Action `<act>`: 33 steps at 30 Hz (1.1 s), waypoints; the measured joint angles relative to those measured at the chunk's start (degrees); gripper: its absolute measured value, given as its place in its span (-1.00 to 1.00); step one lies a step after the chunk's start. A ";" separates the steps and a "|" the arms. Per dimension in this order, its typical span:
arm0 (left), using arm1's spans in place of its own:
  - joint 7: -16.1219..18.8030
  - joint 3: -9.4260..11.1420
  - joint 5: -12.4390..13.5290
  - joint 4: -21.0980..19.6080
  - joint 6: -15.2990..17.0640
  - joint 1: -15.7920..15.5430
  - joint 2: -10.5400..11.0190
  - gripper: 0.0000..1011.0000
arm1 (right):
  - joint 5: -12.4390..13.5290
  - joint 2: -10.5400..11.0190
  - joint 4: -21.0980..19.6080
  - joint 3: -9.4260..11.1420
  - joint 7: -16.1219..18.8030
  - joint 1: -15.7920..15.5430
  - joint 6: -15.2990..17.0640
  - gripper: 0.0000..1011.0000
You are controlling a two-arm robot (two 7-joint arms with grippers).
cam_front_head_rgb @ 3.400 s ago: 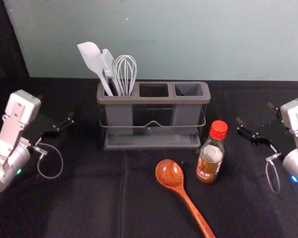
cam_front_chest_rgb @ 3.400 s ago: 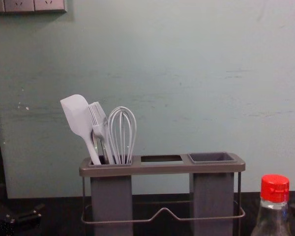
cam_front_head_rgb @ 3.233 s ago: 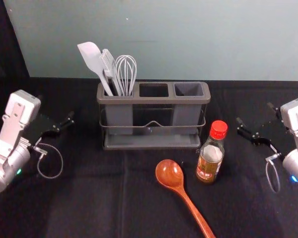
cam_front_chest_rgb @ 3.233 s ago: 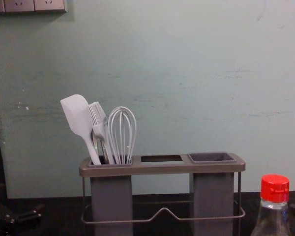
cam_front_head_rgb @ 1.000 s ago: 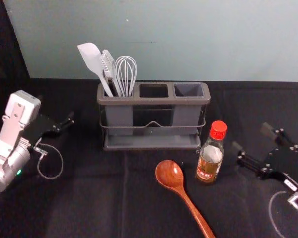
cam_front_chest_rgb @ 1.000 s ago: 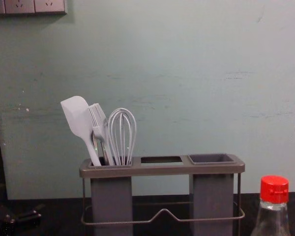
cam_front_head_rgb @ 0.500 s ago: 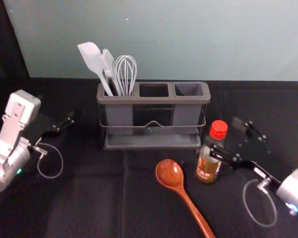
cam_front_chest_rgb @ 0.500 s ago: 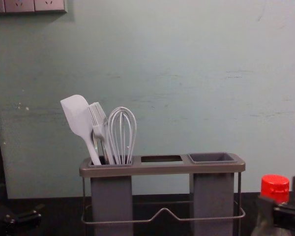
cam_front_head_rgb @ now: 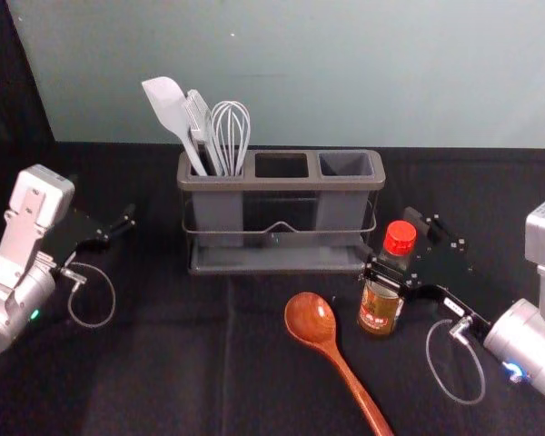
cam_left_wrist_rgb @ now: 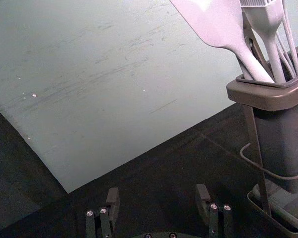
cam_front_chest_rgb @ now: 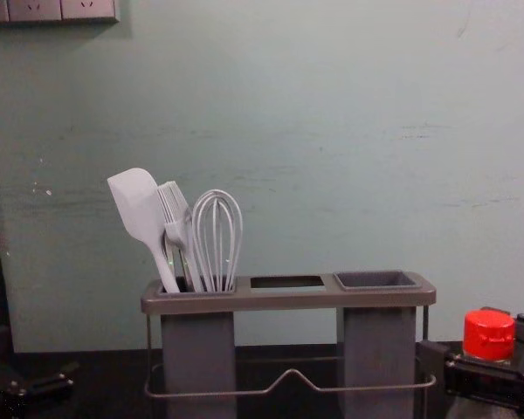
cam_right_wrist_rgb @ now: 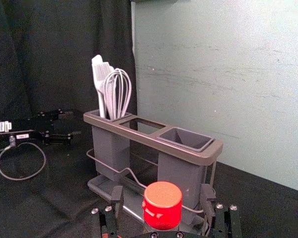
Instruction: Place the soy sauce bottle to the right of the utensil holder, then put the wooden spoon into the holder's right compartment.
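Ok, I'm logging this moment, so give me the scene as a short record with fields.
holder: utensil holder, upright
left compartment: spatula, brush, whisk
right compartment: nothing sticking out
bottle: soy sauce bottle, upright, red cap, near the holder's right front corner
spoon: wooden spoon, lying in front of the holder, bowl towards it
right gripper: open around the bottle, fingers either side
left gripper: open, idle, left of the holder

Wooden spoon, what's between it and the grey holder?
Only bare black cloth lies between the wooden spoon and the holder, in the head view.
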 joint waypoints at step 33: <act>0.00 0.00 0.00 0.00 0.00 0.00 0.00 0.99 | -2.64 0.29 -9.04 8.12 0.02 -9.01 1.10 -0.22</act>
